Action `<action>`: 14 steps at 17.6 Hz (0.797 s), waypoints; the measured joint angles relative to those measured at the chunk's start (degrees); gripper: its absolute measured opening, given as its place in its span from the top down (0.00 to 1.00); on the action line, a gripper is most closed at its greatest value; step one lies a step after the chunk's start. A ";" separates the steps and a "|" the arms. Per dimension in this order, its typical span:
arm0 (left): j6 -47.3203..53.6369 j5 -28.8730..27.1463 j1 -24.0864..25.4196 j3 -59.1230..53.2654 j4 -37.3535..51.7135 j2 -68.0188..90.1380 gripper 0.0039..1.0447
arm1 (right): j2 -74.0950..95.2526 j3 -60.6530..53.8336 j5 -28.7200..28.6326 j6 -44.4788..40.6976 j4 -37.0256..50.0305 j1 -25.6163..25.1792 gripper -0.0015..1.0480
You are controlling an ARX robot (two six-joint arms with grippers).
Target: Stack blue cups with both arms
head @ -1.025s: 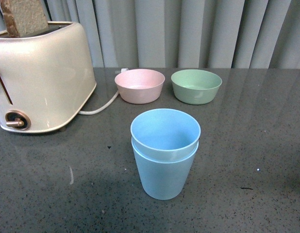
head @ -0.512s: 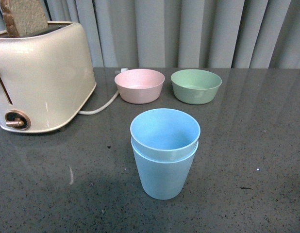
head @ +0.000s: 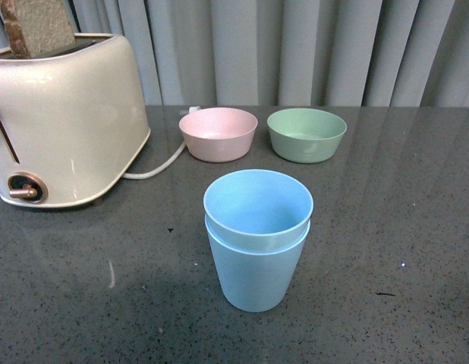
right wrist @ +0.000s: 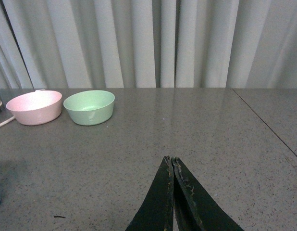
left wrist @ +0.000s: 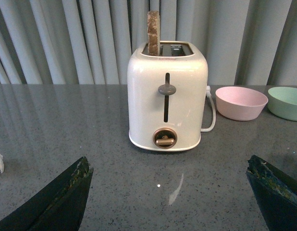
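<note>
End effectors [right wrist: 173, 166] clear of blue cups [head: 257, 239]

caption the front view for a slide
Two blue cups nested on the grey counter, pink bowl and green bowl behind.

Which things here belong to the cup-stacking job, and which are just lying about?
Part of the job:
- inner blue cup, nested in the other
- outer blue cup, upright on the table
- left claw, open
- right claw, shut, empty

Just lying about:
- pink bowl
- green bowl
- toaster with its bread slice
- white cord
</note>
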 joint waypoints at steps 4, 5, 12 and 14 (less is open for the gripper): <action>0.00 0.02 0.00 0.00 0.00 0.00 0.06 | -10.19 0.13 0.00 -0.02 -9.70 0.00 0.98; 0.00 0.02 0.00 0.00 0.04 0.00 0.06 | -10.23 0.04 0.11 -0.02 -11.19 -0.02 0.98; 0.00 0.00 0.00 0.00 0.00 0.00 0.06 | -10.21 0.04 0.11 -0.04 -10.86 0.00 0.72; -0.02 0.00 0.00 0.00 0.00 0.00 0.06 | -10.23 0.04 0.11 -0.04 -10.86 0.00 0.16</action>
